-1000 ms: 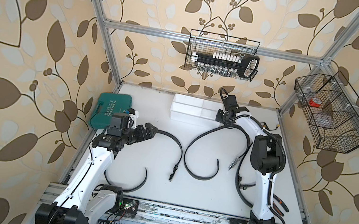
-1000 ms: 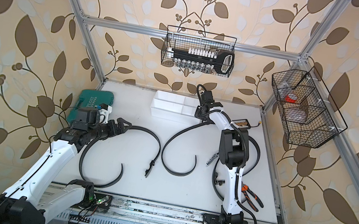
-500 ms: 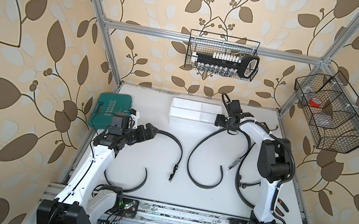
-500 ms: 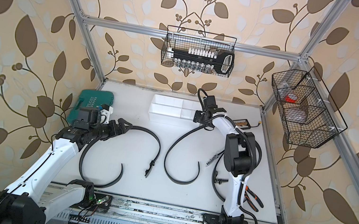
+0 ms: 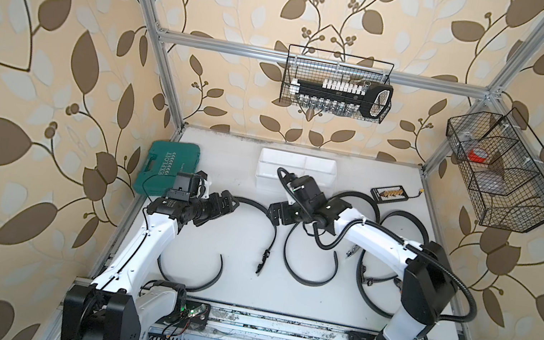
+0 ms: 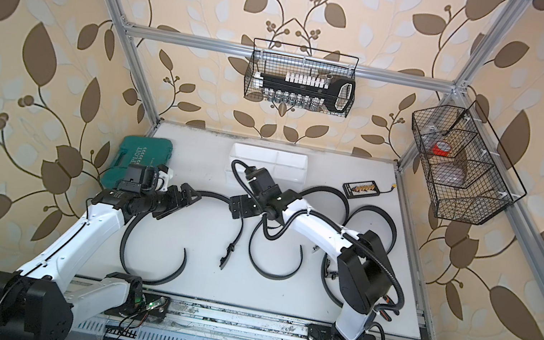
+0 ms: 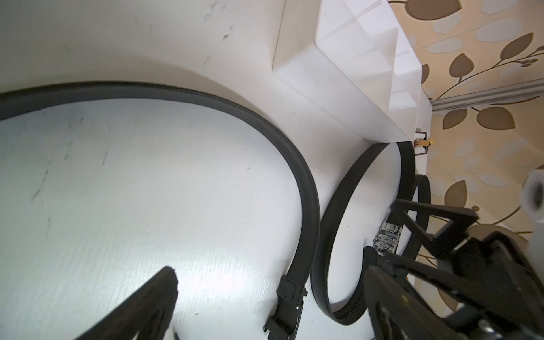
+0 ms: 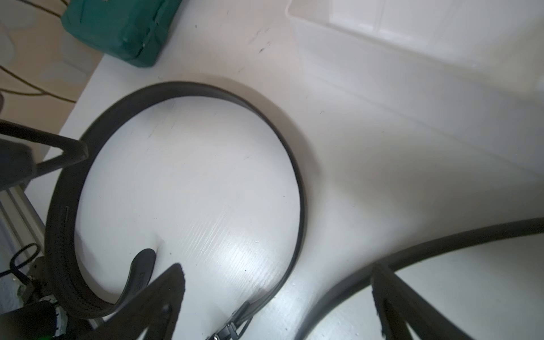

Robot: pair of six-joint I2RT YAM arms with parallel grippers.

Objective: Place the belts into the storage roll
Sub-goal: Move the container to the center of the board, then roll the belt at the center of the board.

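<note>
Three black belts lie loose on the white table. The left belt (image 5: 271, 239) arcs from my left gripper (image 5: 232, 203) down to its black buckle (image 7: 285, 309). My right gripper (image 5: 274, 216) hovers open over that same arc, and the strap near the buckle (image 8: 232, 323) lies on the table below its fingers. The left gripper (image 7: 270, 294) is open too and holds nothing. The middle belt (image 5: 305, 281) and the right belt (image 5: 406, 214) curl beside the right arm. The storage roll (image 5: 295, 167), a white divided tray, stands at the back with its compartments bare (image 6: 268, 159).
A green tool case (image 5: 164, 171) lies at the back left, close behind the left wrist. A small black board (image 5: 389, 195) sits at the back right. Wire baskets hang on the back wall (image 5: 336, 87) and the right wall (image 5: 504, 174). A metal rail (image 5: 273, 324) borders the front.
My right gripper opened and let go of the middle belt near the tray, then swung left and forward over the left belt. The middle belt dropped flat. The left arm sank slightly.
</note>
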